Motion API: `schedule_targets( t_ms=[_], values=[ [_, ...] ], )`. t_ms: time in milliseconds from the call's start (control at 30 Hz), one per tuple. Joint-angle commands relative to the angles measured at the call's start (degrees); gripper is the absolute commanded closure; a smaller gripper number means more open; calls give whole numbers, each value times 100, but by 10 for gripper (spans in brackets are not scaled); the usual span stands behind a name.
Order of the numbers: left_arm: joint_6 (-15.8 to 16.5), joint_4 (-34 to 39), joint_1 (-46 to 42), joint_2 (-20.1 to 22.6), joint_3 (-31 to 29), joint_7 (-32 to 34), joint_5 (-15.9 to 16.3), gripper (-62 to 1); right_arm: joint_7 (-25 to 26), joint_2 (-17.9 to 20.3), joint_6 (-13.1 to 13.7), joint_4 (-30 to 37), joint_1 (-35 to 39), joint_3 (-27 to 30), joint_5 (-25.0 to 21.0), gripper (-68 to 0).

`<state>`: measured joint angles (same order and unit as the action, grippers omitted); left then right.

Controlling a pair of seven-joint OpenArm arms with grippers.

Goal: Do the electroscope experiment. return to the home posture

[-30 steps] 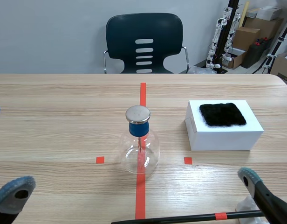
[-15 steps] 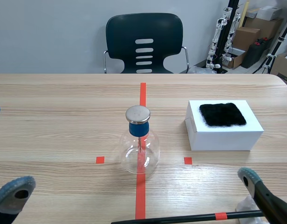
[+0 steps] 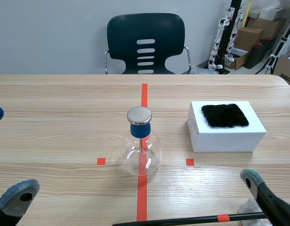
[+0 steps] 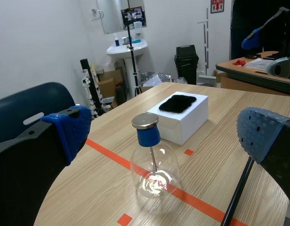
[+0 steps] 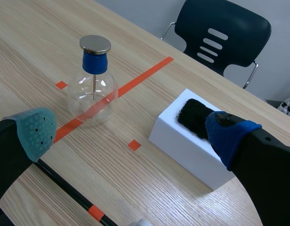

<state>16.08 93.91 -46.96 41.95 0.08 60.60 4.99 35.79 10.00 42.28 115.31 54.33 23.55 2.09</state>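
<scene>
blocks: flask point(image 3: 141, 151) centre, white box point(image 3: 227, 137) right, black rod point(image 3: 182, 220) front | passage: between flask and box

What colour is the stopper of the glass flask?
Blue stopper, under a silver metal cap; clearest in the right wrist view.

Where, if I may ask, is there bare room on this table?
Bare table lies left of the flask and behind it toward the chair. Crowded: the white box on the right, the black rod along the near edge.
</scene>
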Motion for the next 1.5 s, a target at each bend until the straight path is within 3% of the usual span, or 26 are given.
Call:
schedule_targets(
  t_ms=[0, 533, 700, 1467],
  values=[
    [-28, 68, -2, 0, -15, 79, 39, -623, 85, 28, 44, 79, 9, 2, -87, -679],
    [-28, 68, -2, 0, -15, -68, 46, -623, 83, 28, 44, 79, 9, 2, -87, -679],
    [-31, 68, -2, 0, -15, -68, 400, -623, 83, 28, 44, 79, 9, 2, -87, -679],
    [-181, 68, -2, 0, -15, -66, 728, -623, 83, 28, 44, 79, 9, 2, -87, -679]
  ],
)
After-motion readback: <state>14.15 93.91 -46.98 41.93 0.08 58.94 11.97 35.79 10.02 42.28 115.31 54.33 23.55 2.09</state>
